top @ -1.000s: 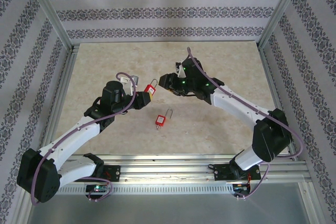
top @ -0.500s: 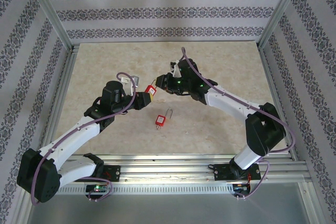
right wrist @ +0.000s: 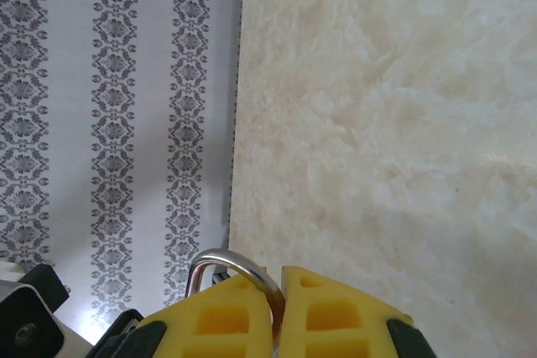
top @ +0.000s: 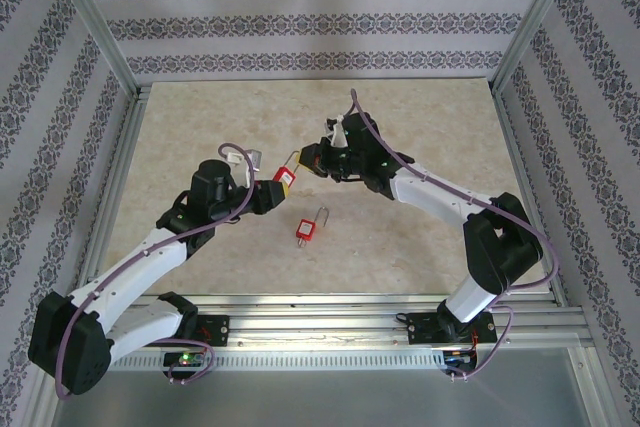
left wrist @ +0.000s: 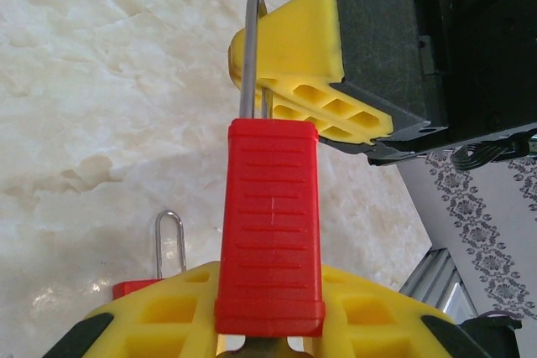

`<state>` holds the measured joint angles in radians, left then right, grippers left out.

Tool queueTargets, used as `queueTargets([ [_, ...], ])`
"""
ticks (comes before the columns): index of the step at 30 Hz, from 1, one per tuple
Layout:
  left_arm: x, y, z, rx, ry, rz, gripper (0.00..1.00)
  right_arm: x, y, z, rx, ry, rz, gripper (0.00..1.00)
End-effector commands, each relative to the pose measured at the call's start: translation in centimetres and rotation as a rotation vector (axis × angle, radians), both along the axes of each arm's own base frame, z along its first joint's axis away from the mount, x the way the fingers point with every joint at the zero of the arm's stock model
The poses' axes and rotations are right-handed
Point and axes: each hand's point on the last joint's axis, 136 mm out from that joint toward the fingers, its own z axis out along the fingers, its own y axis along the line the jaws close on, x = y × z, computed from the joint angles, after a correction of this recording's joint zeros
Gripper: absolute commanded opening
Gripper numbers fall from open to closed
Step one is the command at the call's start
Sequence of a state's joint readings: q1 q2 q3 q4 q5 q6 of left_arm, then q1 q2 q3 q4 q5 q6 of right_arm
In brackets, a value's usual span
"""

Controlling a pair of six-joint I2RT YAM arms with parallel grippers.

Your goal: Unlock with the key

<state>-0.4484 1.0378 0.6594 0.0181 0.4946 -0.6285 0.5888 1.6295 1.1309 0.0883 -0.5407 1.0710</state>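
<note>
A red padlock (top: 284,176) hangs in the air between the two arms. My left gripper (top: 272,187) is shut on the lower end of its ribbed red body (left wrist: 270,224), one yellow finger on each side. My right gripper (top: 305,158) is shut on the padlock's steel shackle (right wrist: 231,263), which is pinched between its yellow pads (right wrist: 218,316). From the left wrist, the right gripper's yellow finger (left wrist: 294,56) sits against the shackle (left wrist: 250,48). A brass-coloured piece (left wrist: 264,348) shows under the padlock's base; I cannot tell whether it is the key.
A second red padlock (top: 306,230) lies flat on the marble tabletop (top: 420,127) in front of the grippers, also visible at the left wrist (left wrist: 170,241). Aluminium frame posts and patterned walls enclose the table on three sides.
The right gripper moved left onto the shackle and shut on it. The left arm shifted slightly, still holding the padlock body.
</note>
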Motion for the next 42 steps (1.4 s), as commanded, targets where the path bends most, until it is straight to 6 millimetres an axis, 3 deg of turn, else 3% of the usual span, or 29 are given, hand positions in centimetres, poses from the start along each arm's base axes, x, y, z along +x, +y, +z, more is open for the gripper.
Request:
queueTargets([
  [1,-0.9,0.3,0.2,-0.005,-0.016,-0.020,0.03,2.7,-2.6,-0.4,-0.004,-0.005,-0.126,0.00],
  [9,-1.6,1.4,-0.7,0.064,-0.018,-0.005,0.03,3.1,-4.4,-0.7,-0.003,0.028,-0.165,0.02],
  [13,-1.2,1.9,-1.2,0.142,-0.031,-0.002,0.03,2.5,-4.5,-0.3,0.004,0.044,-0.161,0.48],
  [18,-0.7,2.2,-1.6,0.214,-0.037,-0.012,0.03,2.0,-6.5,0.4,-0.075,0.010,-0.187,0.67],
  [22,-0.2,2.0,-2.1,0.219,-0.024,-0.010,0.03,1.5,-6.6,0.6,-0.099,-0.030,-0.156,0.79],
  [28,0.0,2.6,-6.1,0.256,0.063,0.026,0.02,0.8,-7.3,0.1,-0.140,-0.062,-0.143,0.88],
  [34,-0.7,2.2,-8.8,0.202,0.121,0.026,0.02,0.6,-7.8,-0.8,-0.184,-0.057,-0.137,0.91],
  [42,-0.2,2.5,-11.0,0.045,0.192,0.071,0.02,0.6,-7.8,-1.7,-0.201,-0.050,-0.129,0.92],
])
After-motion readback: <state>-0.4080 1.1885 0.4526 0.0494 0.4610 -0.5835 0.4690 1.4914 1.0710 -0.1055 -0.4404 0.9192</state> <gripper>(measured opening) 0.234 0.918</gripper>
